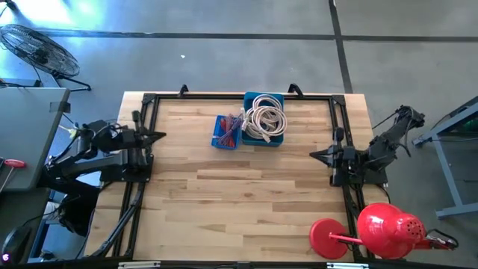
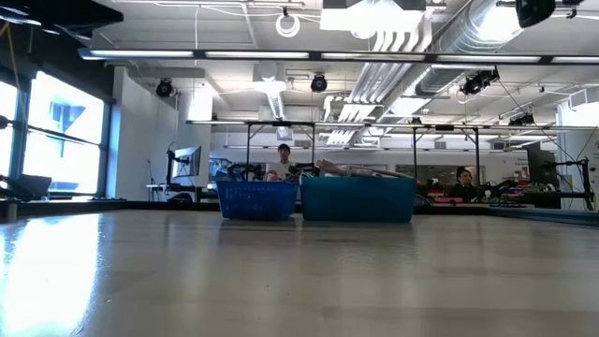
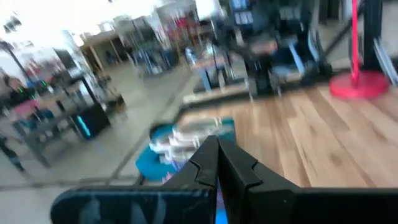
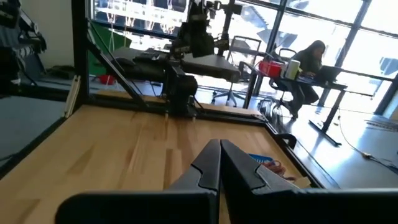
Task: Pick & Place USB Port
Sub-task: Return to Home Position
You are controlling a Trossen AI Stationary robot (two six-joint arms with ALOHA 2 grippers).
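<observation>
Two bins stand side by side at the far middle of the table. The small blue basket (image 1: 226, 132) (image 2: 257, 199) holds red and blue pieces. The teal bin (image 1: 264, 119) (image 2: 357, 199) holds coiled white cables (image 3: 186, 140). I cannot pick out a USB port among these contents. My left gripper (image 1: 160, 136) (image 3: 217, 149) is shut and holds nothing; it points level from the table's left edge toward the bins. My right gripper (image 1: 314, 155) (image 4: 219, 149) is shut and holds nothing too; it points level from the right edge. My left gripper shows at the top left edge of the low view.
A black rail frame (image 1: 224, 96) runs along the table's edges. A red stand with a round base (image 1: 328, 237) and a red dome head (image 1: 388, 228) sits at the near right corner. Bare wood lies between the two grippers. People (image 2: 284, 154) sit in the room beyond the table.
</observation>
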